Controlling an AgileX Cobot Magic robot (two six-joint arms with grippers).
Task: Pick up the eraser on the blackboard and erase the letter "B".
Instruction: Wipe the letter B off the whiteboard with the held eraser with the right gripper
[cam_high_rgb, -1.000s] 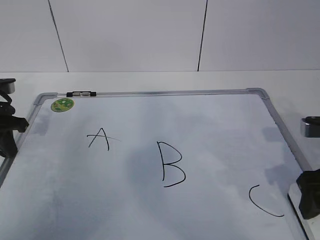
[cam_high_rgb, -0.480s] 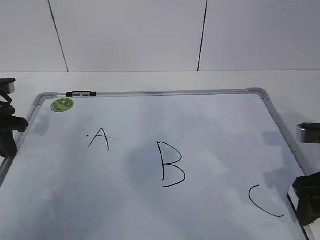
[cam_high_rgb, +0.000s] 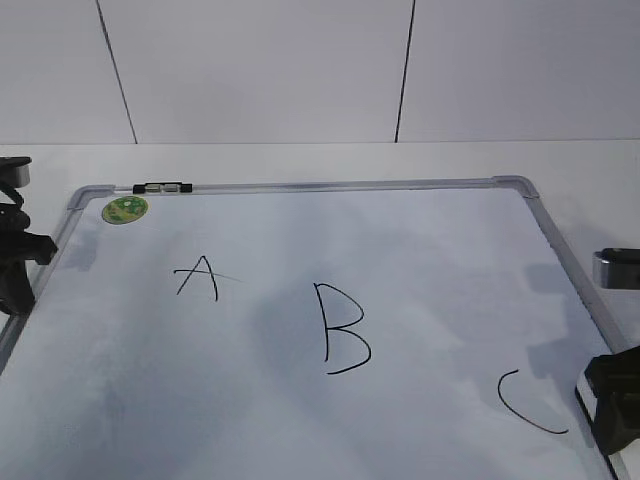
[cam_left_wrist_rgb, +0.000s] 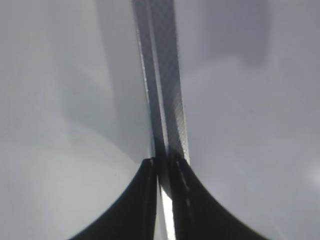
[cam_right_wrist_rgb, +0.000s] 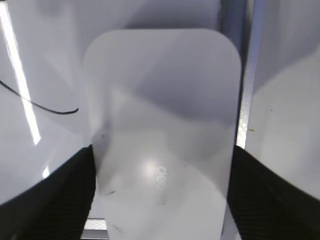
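Right wrist view: my right claw (cam_right_wrist_rgb: 160, 195) straddles the white rounded-rectangle plastic eraser (cam_right_wrist_rgb: 160, 125); one dark finger (cam_right_wrist_rgb: 55, 185) sits at lower left of the frame, the other at lower right, spread wide with the block between them and not yet squeezed.
Eraser's long axis: runs from the bottom to the top of that frame, so my fingers face its long sides.
Eraser's place: on the large white dry-erase blackboard with the grey metal frame (cam_right_wrist_rgb: 245, 100), just beside the frame strip right of centre; in the exterior view my claw hides it at the lower right edge.
Nearer arm: my right one, already over the eraser; my left claw (cam_high_rgb: 15, 265) grips the frame at the left edge of the exterior view, well apart.
Left claw state: in the left wrist view (cam_left_wrist_rgb: 160, 167) its tips are nearly shut, clamping the frame strip between them.
Hand-drawn black marker letter "B" (cam_high_rgb: 345, 328): low centre of the exterior view, to the left of my right claw (cam_high_rgb: 615, 405).
Counts: one eraser, one blackboard (cam_high_rgb: 320, 186), one "B", one smaller black "A" (cam_high_rgb: 198, 277), one curved black "C" (cam_high_rgb: 530, 402), one round green sticker (cam_high_rgb: 125, 209).
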